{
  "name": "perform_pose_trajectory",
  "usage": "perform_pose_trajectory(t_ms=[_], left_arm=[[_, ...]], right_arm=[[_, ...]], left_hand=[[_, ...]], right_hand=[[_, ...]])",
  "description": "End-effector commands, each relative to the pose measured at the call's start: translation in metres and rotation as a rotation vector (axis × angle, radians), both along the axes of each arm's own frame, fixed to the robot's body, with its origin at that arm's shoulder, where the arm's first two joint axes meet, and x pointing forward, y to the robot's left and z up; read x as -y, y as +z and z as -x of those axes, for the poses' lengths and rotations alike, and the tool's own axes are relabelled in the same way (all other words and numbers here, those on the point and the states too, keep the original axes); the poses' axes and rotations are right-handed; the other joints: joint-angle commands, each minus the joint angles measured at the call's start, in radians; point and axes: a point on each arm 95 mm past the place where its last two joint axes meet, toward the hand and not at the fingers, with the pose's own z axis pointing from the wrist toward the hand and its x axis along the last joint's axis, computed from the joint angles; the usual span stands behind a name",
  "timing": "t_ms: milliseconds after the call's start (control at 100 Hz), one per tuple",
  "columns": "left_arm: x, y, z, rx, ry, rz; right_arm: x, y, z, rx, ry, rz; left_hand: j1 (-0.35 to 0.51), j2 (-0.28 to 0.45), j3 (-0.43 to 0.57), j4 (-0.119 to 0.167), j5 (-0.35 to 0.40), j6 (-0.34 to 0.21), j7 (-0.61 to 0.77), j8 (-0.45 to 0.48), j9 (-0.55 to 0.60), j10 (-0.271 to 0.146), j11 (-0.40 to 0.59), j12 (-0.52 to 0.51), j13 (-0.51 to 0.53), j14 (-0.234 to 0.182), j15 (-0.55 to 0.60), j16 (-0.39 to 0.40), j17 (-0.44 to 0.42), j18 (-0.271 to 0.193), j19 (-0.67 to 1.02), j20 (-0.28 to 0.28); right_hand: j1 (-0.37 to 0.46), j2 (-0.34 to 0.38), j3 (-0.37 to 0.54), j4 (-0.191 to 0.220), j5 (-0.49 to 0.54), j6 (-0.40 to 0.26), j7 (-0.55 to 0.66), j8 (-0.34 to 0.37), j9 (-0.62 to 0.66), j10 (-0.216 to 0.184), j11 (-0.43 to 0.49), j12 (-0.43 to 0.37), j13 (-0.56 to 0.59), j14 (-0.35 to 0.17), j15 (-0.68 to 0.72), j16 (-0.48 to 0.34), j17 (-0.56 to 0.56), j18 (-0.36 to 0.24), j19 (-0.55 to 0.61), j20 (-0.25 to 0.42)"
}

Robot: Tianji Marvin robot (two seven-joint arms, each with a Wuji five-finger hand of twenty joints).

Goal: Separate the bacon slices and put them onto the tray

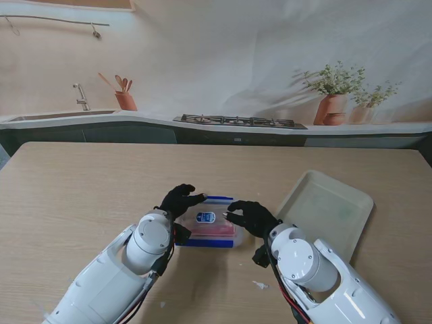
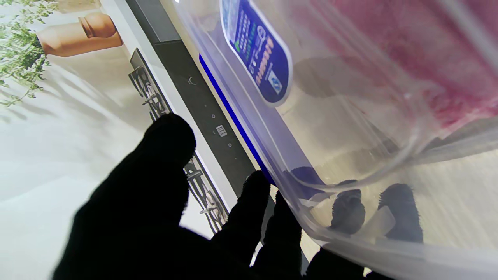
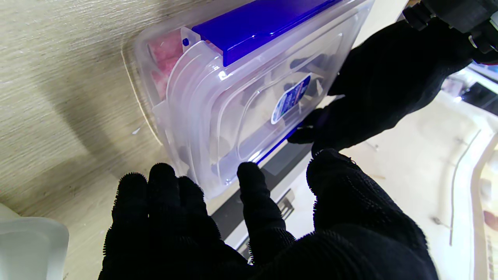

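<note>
A clear plastic container (image 1: 210,229) with blue clips (image 3: 253,27) lies on the table in front of me, pink bacon (image 3: 165,54) showing through its wall. Its clear lid (image 3: 241,97), marked with a blue label (image 1: 205,217), is closed on the base. My left hand (image 1: 179,200), in a black glove, is open at the container's left end; its fingers (image 2: 350,210) show through the plastic. My right hand (image 1: 251,216) is at the container's right end with its fingers spread, one fingertip (image 3: 249,175) touching the lid's corner. The pale tray (image 1: 327,209) lies to the right.
Small white scraps (image 1: 260,285) lie on the wooden table near my right arm. A counter with a hob (image 1: 236,121), a sink (image 1: 64,116) and potted plants (image 1: 334,98) runs behind the table's far edge.
</note>
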Motion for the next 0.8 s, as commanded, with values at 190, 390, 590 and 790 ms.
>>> perform_pose_trajectory(t_ms=[190,390,590,790], left_arm=[[0.013,0.006,0.005,0.009,-0.044,0.039],[0.005,0.011,0.003,0.039,-0.033,0.033],[-0.003,0.015,0.002,0.061,-0.014,0.038],[-0.016,0.020,0.001,0.100,-0.003,-0.002]], right_arm=[[-0.008,0.002,0.004,0.021,0.007,-0.040],[-0.002,0.004,0.003,0.050,-0.014,-0.042],[0.006,0.007,0.002,0.083,-0.033,-0.047],[0.012,0.011,0.002,0.114,-0.049,-0.054]], left_hand=[[-0.028,0.052,-0.115,0.011,-0.096,-0.174,0.001,-0.012,-0.020,-0.008,-0.095,-0.068,0.028,-0.057,-0.073,-0.048,0.024,-0.079,-0.017,-0.029],[-0.032,0.065,-0.166,0.013,-0.090,-0.266,0.005,-0.016,-0.018,0.001,-0.105,-0.080,0.034,-0.049,-0.104,-0.067,0.030,-0.064,-0.028,-0.026],[-0.042,0.081,-0.219,0.014,-0.075,-0.273,-0.007,-0.023,-0.019,-0.003,-0.103,-0.087,0.036,-0.052,-0.117,-0.073,0.030,-0.043,-0.056,-0.030],[-0.038,0.098,-0.263,0.022,-0.076,-0.251,-0.023,-0.031,-0.021,-0.018,-0.137,-0.109,0.017,-0.075,-0.160,-0.093,0.021,-0.036,-0.154,-0.054]], right_hand=[[0.013,0.032,-0.038,0.066,-0.047,-0.056,0.015,0.008,-0.024,-0.284,0.035,-0.007,-0.060,-0.080,-0.040,-0.019,-0.003,-0.052,-0.102,0.041],[0.018,0.035,-0.056,0.069,-0.060,-0.065,0.035,-0.006,-0.035,-0.286,0.031,-0.011,-0.066,-0.084,-0.044,-0.021,0.021,-0.050,-0.198,0.138],[0.018,0.034,-0.057,0.069,-0.068,-0.070,0.038,-0.006,-0.038,-0.289,0.029,-0.012,-0.069,-0.086,-0.046,-0.022,0.023,-0.049,-0.216,0.145],[0.019,0.033,-0.059,0.069,-0.072,-0.071,0.041,-0.006,-0.041,-0.291,0.029,-0.012,-0.075,-0.090,-0.049,-0.024,0.021,-0.054,-0.227,0.156]])
